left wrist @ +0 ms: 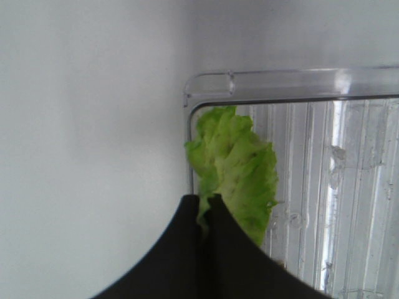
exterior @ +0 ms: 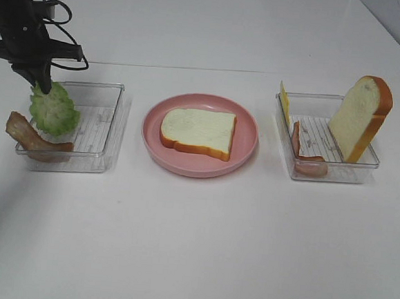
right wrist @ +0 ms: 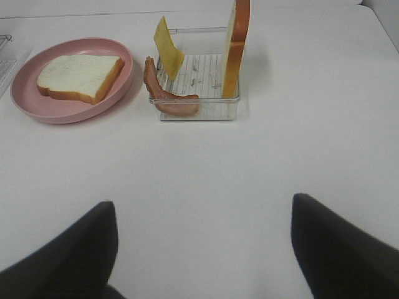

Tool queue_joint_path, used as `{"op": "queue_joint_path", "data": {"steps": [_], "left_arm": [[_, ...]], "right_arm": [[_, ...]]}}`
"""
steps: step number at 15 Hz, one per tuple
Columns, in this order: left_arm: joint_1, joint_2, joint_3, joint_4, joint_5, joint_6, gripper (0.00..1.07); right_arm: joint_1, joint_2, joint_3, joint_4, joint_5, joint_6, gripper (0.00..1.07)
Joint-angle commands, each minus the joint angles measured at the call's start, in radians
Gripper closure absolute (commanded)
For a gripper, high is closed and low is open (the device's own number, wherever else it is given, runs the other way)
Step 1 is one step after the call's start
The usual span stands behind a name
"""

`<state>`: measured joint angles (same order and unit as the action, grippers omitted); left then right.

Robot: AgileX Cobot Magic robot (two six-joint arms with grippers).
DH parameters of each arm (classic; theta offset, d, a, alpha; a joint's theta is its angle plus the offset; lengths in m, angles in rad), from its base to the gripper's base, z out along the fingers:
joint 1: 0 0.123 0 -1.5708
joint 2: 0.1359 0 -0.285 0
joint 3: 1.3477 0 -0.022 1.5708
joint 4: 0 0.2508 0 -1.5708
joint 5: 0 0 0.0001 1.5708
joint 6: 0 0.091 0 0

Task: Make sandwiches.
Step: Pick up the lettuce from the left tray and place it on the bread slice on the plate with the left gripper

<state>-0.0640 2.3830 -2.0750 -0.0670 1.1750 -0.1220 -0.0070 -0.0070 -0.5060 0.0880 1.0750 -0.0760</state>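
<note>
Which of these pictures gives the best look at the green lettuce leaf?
The left wrist view: the lettuce fills the middle, close up, pinched by the shut left hand. The exterior high view shows it smaller, at a corner of the left tray. The right wrist view does not show it.

The left pincer [exterior: 42, 82] is matte black, under a blocky dark housing; thin black cables [exterior: 70, 15] loop out just above it. Its fingers [left wrist: 181, 249] are smooth black wedges narrowing to slim tips. The right pincer [right wrist: 201, 199] has broad, rounded, unmarked black fingers.
</note>
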Motion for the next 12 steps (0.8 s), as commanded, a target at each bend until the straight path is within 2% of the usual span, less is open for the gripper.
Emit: {"op": "queue_joint_path", "data": {"steps": [1, 3, 4, 7, 10, 11, 12], "left_arm": [[-0.001, -0.049, -0.023, -0.043, 0.015, 0.003, 1.07], [-0.001, -0.074, -0.037, -0.119, 0.007, 0.022, 1.07], [-0.003, -0.100, -0.043, -0.310, -0.037, 0.082, 1.07], [-0.039, -0.100, -0.045, -0.509, -0.091, 0.181, 1.07], [-0.119, -0.090, -0.044, -0.619, -0.164, 0.243, 1.07], [-0.196, -0.064, -0.044, -0.681, -0.215, 0.266, 1.07], [-0.231, -0.050, -0.044, -0.708, -0.233, 0.269, 1.07]], "right_arm": [[-0.003, -0.012, 0.002, 0.006, -0.012, -0.008, 0.35], [-0.003, -0.012, 0.002, 0.006, -0.012, -0.008, 0.35], [-0.003, -0.012, 0.002, 0.006, -0.012, -0.008, 0.35], [-0.003, -0.012, 0.002, 0.006, -0.012, -0.008, 0.35], [-0.003, -0.012, 0.002, 0.006, -0.012, -0.008, 0.35], [-0.003, -0.012, 0.002, 0.006, -0.012, -0.008, 0.35], [-0.003, -0.012, 0.002, 0.006, -0.012, -0.008, 0.35]]}}
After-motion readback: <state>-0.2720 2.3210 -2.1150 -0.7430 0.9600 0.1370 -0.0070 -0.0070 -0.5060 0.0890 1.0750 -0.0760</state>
